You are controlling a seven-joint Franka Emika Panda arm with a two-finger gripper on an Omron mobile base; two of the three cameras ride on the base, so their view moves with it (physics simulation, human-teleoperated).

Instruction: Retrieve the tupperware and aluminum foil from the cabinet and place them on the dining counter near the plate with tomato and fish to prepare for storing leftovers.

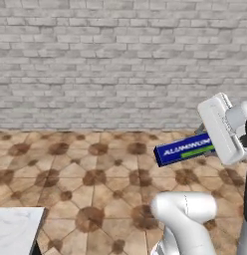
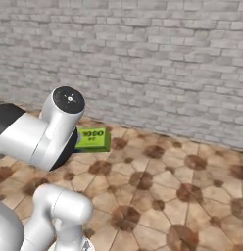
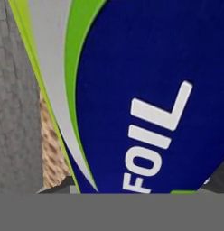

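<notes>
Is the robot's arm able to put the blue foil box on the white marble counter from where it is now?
Probably not yet. The aluminum foil is held in the end effector above the tiled floor, and the marble counter shows just a corner, low and far off to the arm's left.

My arm rose from the base, elbow bent low in front, forearm reaching up and forward. My wrist was turned sideways, the white hand held level above the floor. My gripper [image 1: 207,144] was clamped on the aluminum foil [image 1: 184,148] (the fingers themselves showed partly on either side of the box), carrying it clear in mid-air.
</notes>
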